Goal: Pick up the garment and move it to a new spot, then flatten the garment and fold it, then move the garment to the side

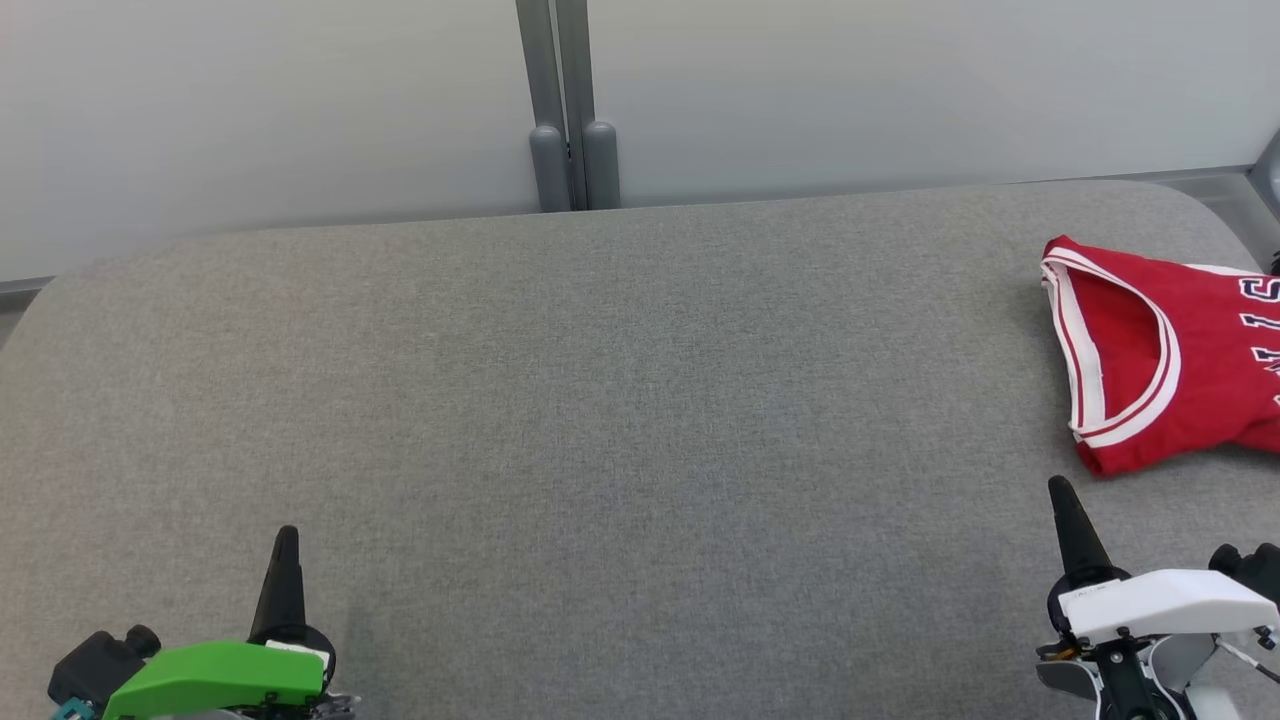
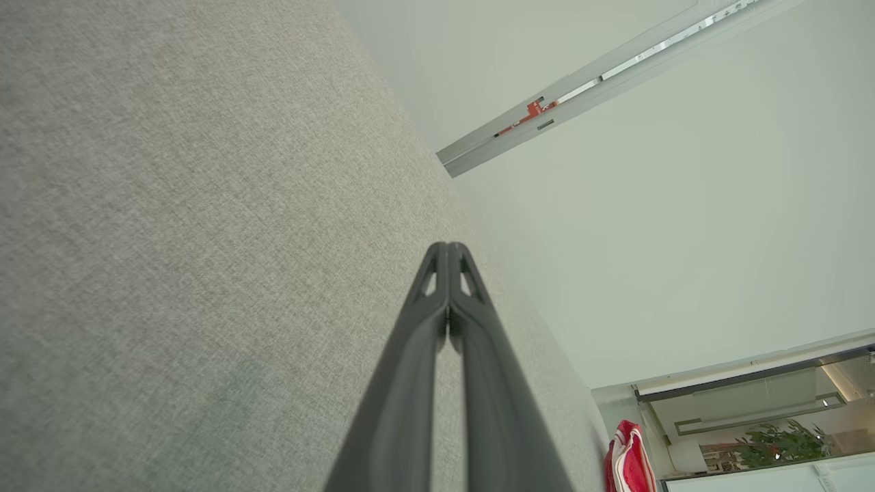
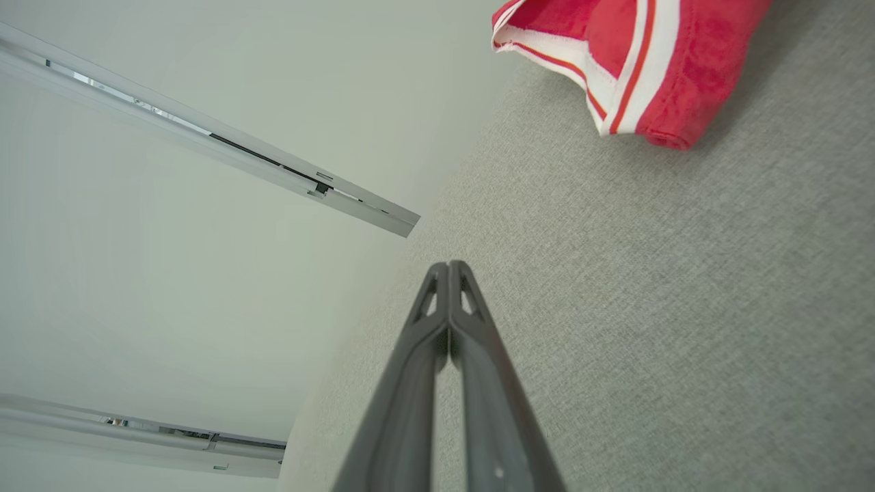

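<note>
I see the red sleeveless jersey with white trim (image 1: 1200,330) at the frame's right edge on the grey fabric tabletop (image 1: 600,400), just above my right gripper (image 1: 1060,490); the left gripper (image 1: 287,535) sits far off, lower left; both pinched closed, empty.

Garment (image 1: 1130,360): runs off the head view's right edge, far side unseen. Lettering (image 1: 1262,320) on it is cut by the same edge, unreadable. Right wrist view: the top edge cuts the garment to a trimmed corner. Left wrist view: a sliver of it at the bottom edge, shape untellable.

Left gripper (image 1: 287,545), well apart from garment: body cut by bottom edge. Right gripper (image 1: 1060,495), near garment: housing cut by bottom and right edges.

Plant (image 2: 783,444) beyond garment: small, blurred. Red speck (image 2: 530,109) well apart from garment: too small to identify.
</note>
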You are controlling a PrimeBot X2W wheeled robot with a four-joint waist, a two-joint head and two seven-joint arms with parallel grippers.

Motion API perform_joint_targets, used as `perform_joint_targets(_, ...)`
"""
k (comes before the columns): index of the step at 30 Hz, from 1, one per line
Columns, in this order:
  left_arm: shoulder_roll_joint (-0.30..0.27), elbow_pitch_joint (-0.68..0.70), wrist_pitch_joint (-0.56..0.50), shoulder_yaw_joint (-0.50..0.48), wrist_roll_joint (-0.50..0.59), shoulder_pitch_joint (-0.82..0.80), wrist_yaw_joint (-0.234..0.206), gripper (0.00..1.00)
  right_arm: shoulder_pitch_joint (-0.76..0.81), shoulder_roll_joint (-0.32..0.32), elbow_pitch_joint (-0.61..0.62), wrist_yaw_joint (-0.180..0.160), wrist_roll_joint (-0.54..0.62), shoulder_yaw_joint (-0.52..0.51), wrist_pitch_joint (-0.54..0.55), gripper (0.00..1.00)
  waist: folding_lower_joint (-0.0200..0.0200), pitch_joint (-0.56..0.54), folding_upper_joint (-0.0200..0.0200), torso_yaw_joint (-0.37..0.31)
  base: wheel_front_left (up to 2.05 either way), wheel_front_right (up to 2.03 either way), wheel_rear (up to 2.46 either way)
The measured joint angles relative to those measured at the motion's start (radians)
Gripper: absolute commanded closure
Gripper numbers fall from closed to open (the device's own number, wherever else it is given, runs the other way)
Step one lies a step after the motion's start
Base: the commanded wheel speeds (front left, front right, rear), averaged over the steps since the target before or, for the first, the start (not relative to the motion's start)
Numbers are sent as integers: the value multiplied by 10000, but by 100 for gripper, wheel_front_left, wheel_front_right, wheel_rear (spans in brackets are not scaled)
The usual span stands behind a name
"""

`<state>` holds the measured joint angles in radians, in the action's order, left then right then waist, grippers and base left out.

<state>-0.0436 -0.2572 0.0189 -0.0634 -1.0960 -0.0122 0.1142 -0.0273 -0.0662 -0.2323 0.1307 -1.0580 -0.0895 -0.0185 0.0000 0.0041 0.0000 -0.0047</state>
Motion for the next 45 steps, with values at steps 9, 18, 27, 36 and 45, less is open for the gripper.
perform_joint_targets(9,-2,17,-230,-81,-915,-130,12,100,-139,38,-25,-2,-970,-42,224,100,0,-2,0,7,0,0,0)
perform_joint_targets(18,-6,31,-445,-167,-1710,-270,42,100,-253,61,-42,-2,-1858,-82,439,100,0,-3,0,14,0,0,0)
perform_joint_targets(27,-10,48,-635,-245,-2510,-421,81,100,-397,84,-56,-2,-2694,-121,648,100,0,-4,0,20,0,0,0)
perform_joint_targets(36,-13,65,-826,-313,-3250,-549,88,100,-482,107,-73,-2,-3473,-155,836,100,0,-6,0,27,0,0,0)
perform_joint_targets(45,-19,79,-1014,-368,-3919,-664,100,100,-603,130,-88,-2,-4182,-184,1003,100,0,-7,0,34,0,0,0)
